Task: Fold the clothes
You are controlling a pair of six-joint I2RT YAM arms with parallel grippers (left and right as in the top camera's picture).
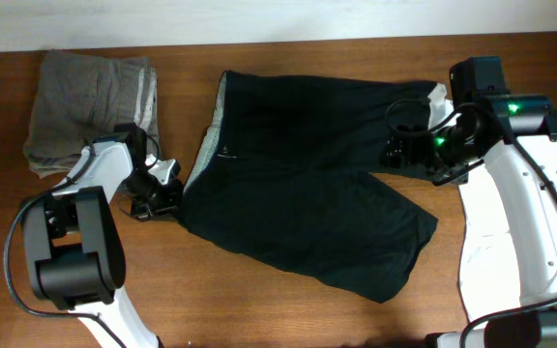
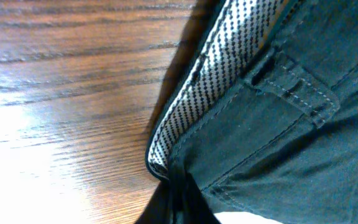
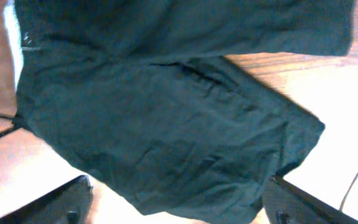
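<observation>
The black shorts (image 1: 307, 193) lie spread flat across the middle of the table, light grey inner waistband (image 1: 211, 126) at the left and legs to the right. My left gripper (image 1: 160, 196) is at the waistband's near corner. In the left wrist view it (image 2: 173, 205) is shut on the shorts' edge (image 2: 291, 137), beside the dotted grey waistband lining (image 2: 229, 68). My right gripper (image 1: 401, 150) hovers by the far leg's hem. In the right wrist view it (image 3: 179, 186) is open, fingers wide apart above the shorts (image 3: 166, 112), holding nothing.
A folded grey-khaki garment with a pale stripe (image 1: 90, 106) lies at the table's back left, behind the left arm. A bit of white fabric (image 1: 439, 95) shows by the right arm. Bare wood table (image 1: 259, 309) shows along the front.
</observation>
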